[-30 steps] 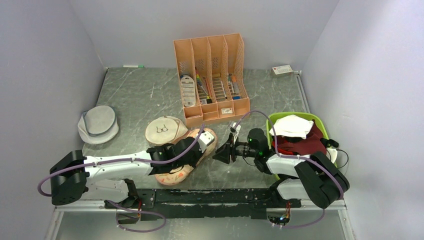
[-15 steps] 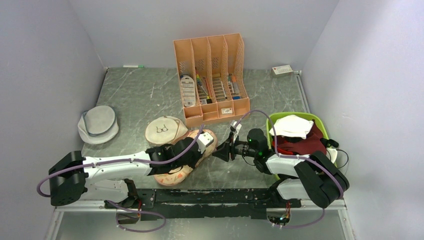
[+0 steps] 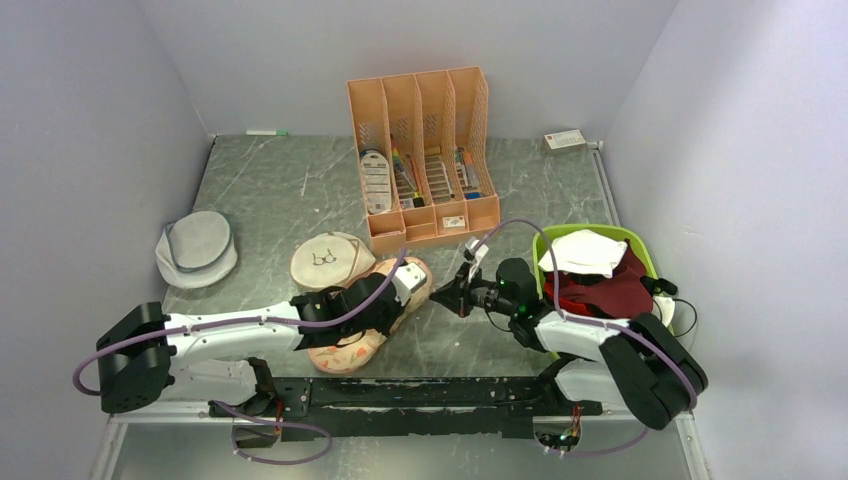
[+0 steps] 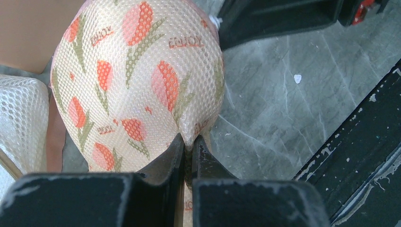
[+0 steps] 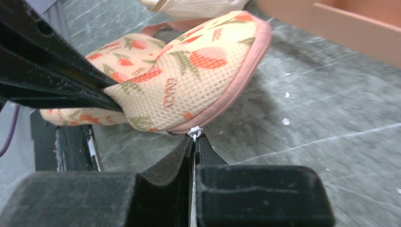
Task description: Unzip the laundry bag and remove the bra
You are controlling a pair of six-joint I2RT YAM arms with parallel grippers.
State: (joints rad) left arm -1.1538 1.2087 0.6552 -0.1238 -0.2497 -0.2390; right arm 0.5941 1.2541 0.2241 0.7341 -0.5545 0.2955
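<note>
Found the laundry bag (image 3: 352,352) held up off the grey marbled table (image 3: 270,190), at the near edge between the two arm bases, just in front of a round beige pouch with a glasses drawing (image 3: 332,260) and short of the peach file organiser (image 3: 425,150). Found the left gripper (image 4: 189,142) clamped tight on a raised fold of the bag's printed mesh, at the waist between the two lobes, with fabric bunched between the jaws. Judged to be an anchoring hold, meant to pin the case and tension the seam against a pull from the other side. Found the right gripper (image 5: 195,139) closed on the small white zip pull (image 5: 195,131) at the pink-bound edge of the lobe nearer the organiser, fingertips pressed together on the tab and touching the trim. Judged to be the working hold for the unzip stroke. Confirmed in the top view a two-sided hold on the one case: left over its middle, right at its right-hand rim. Saw no opening along the zip in any view, no pale lining and no bra exposed. Rated the task as at the start of the unzip step, removal not begun. Flagged two risks: loss of the tab from so small a pinch, and dragging of the case under a weak left hold. Noted a green basket of clothes (image 3: 640,252) well apart to the right, not involved.
</note>
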